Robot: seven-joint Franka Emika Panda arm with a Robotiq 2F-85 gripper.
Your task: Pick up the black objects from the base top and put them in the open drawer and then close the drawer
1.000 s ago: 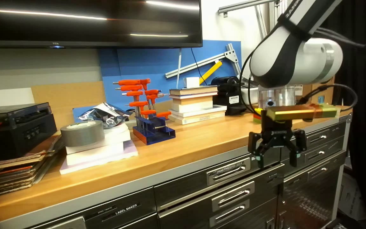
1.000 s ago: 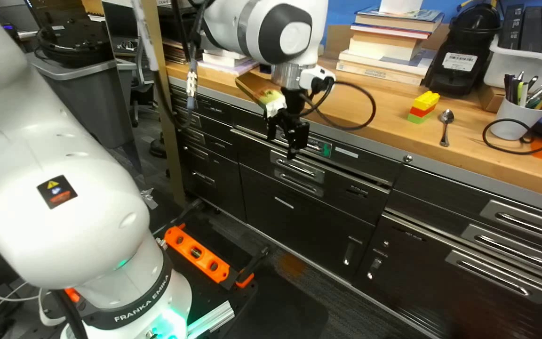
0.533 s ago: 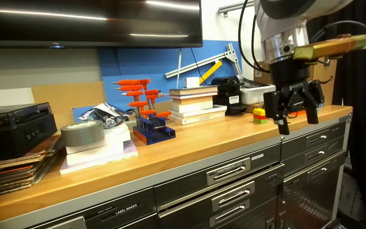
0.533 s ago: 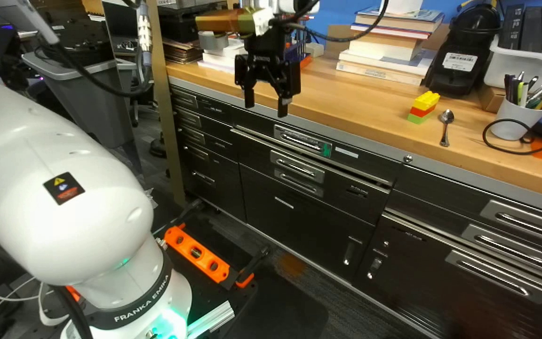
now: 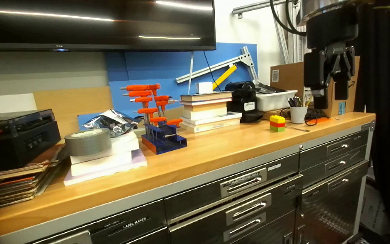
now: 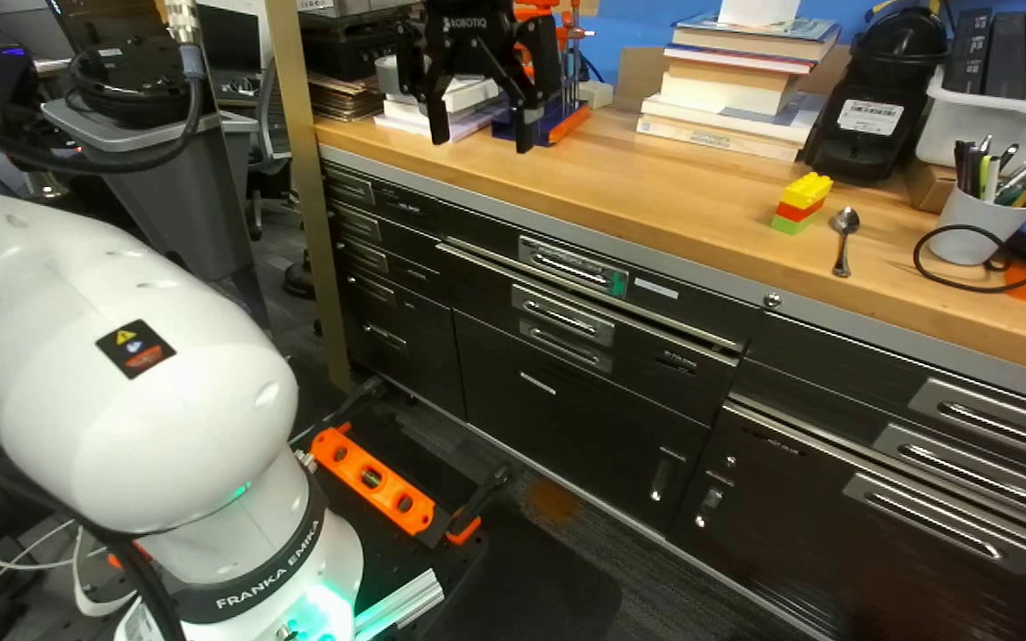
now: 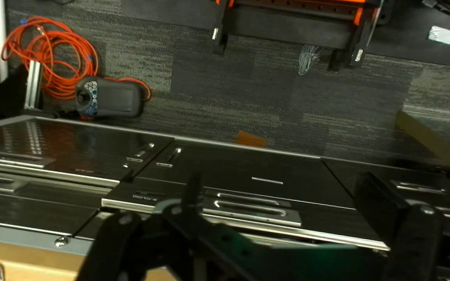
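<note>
My gripper is black and open, with nothing between its fingers. It hangs above the bench in an exterior view (image 5: pixel 332 96), also in an exterior view (image 6: pixel 481 132), and its fingers frame the drawers in the wrist view (image 7: pixel 283 191). The drawer (image 6: pixel 638 347) under the top one sticks out slightly with a narrow gap along its top edge; it also shows in an exterior view (image 5: pixel 281 193) and the wrist view (image 7: pixel 326 218). I cannot make out small loose black objects on the wooden bench top (image 5: pixel 208 149). A black machine (image 6: pixel 865 116) stands at the back.
On the bench stand a toy brick stack (image 6: pixel 802 205), a spoon (image 6: pixel 843 240), a pen cup (image 6: pixel 976 227), books (image 5: pixel 205 112), an orange-handled hex key stand (image 5: pixel 164 139), duct tape (image 5: pixel 88 142) and a white bin (image 5: pixel 274 100). A screen (image 5: pixel 93 27) hangs above.
My gripper has risen from in front of the drawers to well above bench height, moving right and up in an exterior view and left and up in an exterior view. It stays open.
</note>
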